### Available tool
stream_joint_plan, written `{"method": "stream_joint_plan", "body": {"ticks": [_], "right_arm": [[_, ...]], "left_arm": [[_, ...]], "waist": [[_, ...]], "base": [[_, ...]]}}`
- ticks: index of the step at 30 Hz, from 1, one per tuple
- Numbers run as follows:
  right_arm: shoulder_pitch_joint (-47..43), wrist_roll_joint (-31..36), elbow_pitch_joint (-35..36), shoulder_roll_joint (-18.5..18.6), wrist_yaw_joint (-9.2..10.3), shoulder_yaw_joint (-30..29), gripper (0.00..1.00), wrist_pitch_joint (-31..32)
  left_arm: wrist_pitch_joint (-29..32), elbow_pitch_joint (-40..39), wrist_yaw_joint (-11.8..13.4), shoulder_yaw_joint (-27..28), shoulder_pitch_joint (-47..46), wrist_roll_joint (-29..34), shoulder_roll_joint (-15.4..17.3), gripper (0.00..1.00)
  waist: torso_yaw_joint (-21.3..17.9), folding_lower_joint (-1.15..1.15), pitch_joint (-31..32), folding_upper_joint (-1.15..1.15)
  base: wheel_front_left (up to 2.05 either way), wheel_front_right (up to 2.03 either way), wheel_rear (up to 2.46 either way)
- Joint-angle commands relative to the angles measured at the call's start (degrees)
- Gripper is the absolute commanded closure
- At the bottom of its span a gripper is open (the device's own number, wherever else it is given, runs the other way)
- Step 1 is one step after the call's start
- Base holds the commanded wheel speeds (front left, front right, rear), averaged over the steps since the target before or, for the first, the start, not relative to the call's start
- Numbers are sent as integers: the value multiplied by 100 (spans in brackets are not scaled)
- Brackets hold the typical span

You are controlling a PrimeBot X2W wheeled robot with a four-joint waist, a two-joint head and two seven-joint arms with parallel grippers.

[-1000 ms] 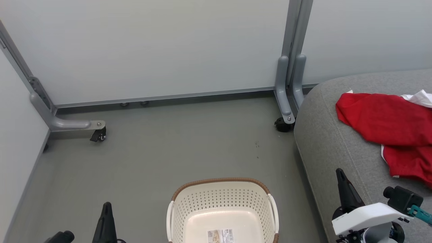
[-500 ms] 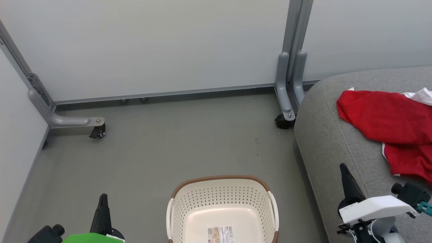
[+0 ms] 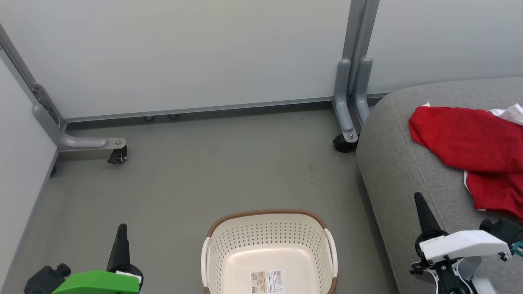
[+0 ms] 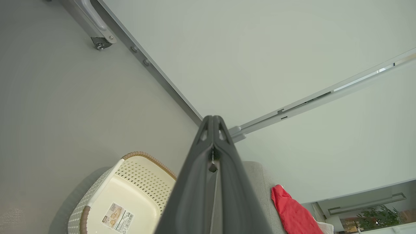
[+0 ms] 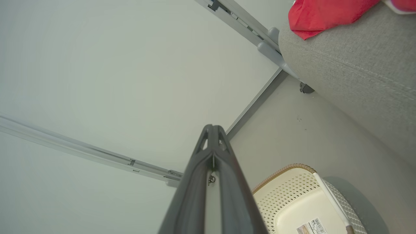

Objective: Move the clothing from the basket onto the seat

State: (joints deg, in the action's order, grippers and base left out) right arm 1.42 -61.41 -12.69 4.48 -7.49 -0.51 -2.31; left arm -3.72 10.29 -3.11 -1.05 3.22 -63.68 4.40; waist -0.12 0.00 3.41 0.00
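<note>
Clothing (image 3: 470, 143): red with white trim, heaped on the grey seat (image 3: 400, 163), far right. Basket (image 3: 265, 234) stands on the floor (image 3: 196, 175), near centre, left of the seat; inside, bare bottom with a paper label (image 3: 266, 281). Left gripper (image 3: 121, 232) near left, right gripper (image 3: 419, 202) near right: fingers pressed together on both.

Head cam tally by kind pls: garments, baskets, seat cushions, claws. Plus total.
red garments: 2, both on the seat
laundry basket: 1, empty
grey sofa seat: 1
claws: 2, left claw and right claw, both shut
Total: 6
</note>
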Motion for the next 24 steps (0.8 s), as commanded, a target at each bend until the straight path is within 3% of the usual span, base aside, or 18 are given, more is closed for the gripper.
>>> {"method": "stream_joint_plan", "body": {"ticks": [1, 24], "right_arm": [[130, -174, 30, 13, -2, -40, 100, 41], [306, -1491, -40, -47, -2, -267, 100, 397]], "left_arm": [[37, -21, -57, 48, -189, -161, 45, 100], [394, 155, -231, 260, -539, -1457, 41, 100]], "waist": [[1, 0, -9, 0], [5, 0, -140, 0]], "base": [[0, 0, 0], [0, 0, 0]]}}
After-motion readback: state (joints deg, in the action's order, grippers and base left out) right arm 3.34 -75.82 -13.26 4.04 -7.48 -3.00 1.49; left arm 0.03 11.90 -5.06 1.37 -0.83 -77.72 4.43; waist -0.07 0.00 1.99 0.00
